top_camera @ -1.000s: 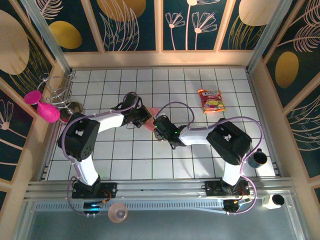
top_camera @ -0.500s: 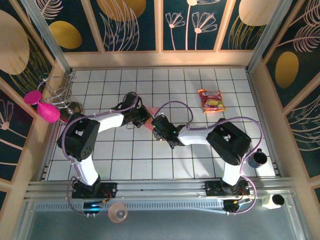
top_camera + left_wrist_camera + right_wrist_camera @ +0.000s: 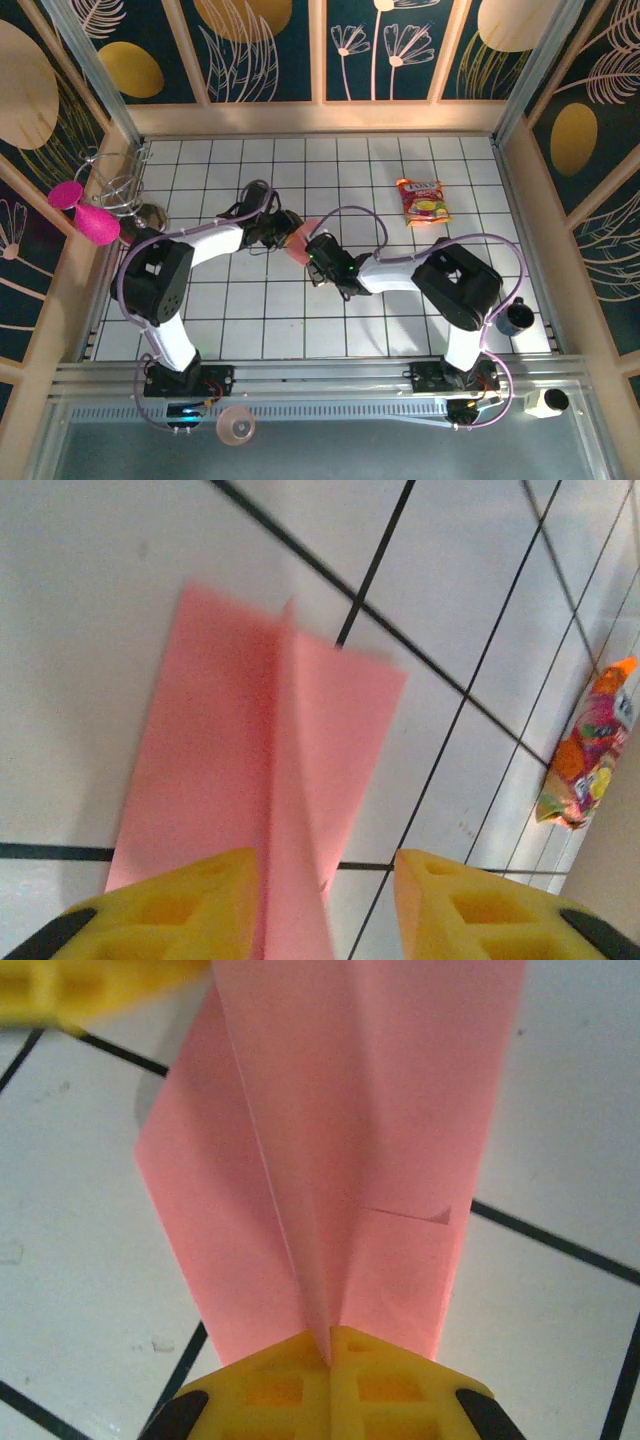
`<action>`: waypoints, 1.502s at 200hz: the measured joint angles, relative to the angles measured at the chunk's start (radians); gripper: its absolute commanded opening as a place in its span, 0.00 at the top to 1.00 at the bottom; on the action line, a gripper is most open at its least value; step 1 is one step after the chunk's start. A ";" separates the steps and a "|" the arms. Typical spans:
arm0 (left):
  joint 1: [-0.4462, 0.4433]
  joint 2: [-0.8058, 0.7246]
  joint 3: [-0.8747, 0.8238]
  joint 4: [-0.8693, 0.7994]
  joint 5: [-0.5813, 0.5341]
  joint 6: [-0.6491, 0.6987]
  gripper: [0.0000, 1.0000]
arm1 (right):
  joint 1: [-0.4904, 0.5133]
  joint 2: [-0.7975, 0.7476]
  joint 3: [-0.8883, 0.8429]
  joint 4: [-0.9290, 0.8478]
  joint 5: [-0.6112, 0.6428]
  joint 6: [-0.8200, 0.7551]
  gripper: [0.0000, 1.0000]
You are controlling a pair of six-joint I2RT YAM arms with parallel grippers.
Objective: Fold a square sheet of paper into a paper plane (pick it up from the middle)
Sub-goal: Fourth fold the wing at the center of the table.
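Near the middle of the tiled table (image 3: 250, 310) sits the pink paper plane (image 3: 350, 1110). My right gripper (image 3: 330, 1335) is pinched tight on its middle ridge. My left gripper (image 3: 325, 865) is open, with the ridge between its fingers but not held. The paper looks light, thin and floppy, and I think it could tear easily. So the folded ridge seems the best place to hold.
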 measured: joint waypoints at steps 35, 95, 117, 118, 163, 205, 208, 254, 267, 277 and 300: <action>0.057 -0.079 -0.001 -0.013 -0.052 0.020 0.46 | -0.016 -0.018 -0.046 0.052 -0.077 0.001 0.97; 0.080 -0.200 -0.111 0.038 -0.087 0.038 0.45 | -0.103 -0.035 -0.114 0.165 -0.289 0.020 0.99; 0.080 -0.200 -0.167 0.079 -0.051 0.047 0.46 | -0.145 -0.035 -0.127 0.204 -0.391 0.047 0.99; 0.080 -0.200 -0.169 0.081 -0.049 0.047 0.46 | -0.146 -0.035 -0.128 0.205 -0.394 0.048 0.99; 0.066 -0.201 -0.269 0.228 0.039 0.049 0.46 | -0.243 -0.035 -0.164 0.286 -0.592 0.116 0.99; 0.007 -0.200 -0.312 0.333 0.089 0.028 0.48 | -0.287 -0.017 -0.166 0.332 -0.716 0.167 0.99; 0.002 -0.199 -0.313 0.341 0.090 0.027 0.48 | -0.288 -0.014 -0.166 0.335 -0.723 0.170 0.99; -0.051 -0.146 -0.314 0.422 0.115 0.004 0.52 | -0.298 0.035 -0.166 0.345 -0.787 0.205 0.99; -0.053 -0.138 -0.320 0.423 0.114 0.001 0.52 | -0.303 0.043 -0.166 0.357 -0.803 0.216 0.99; -0.053 -0.137 -0.323 0.423 0.114 0.001 0.52 | -0.308 0.049 -0.166 0.366 -0.814 0.227 0.99; -0.053 -0.137 -0.325 0.423 0.114 0.002 0.52 | -0.320 0.061 -0.166 0.385 -0.845 0.253 0.99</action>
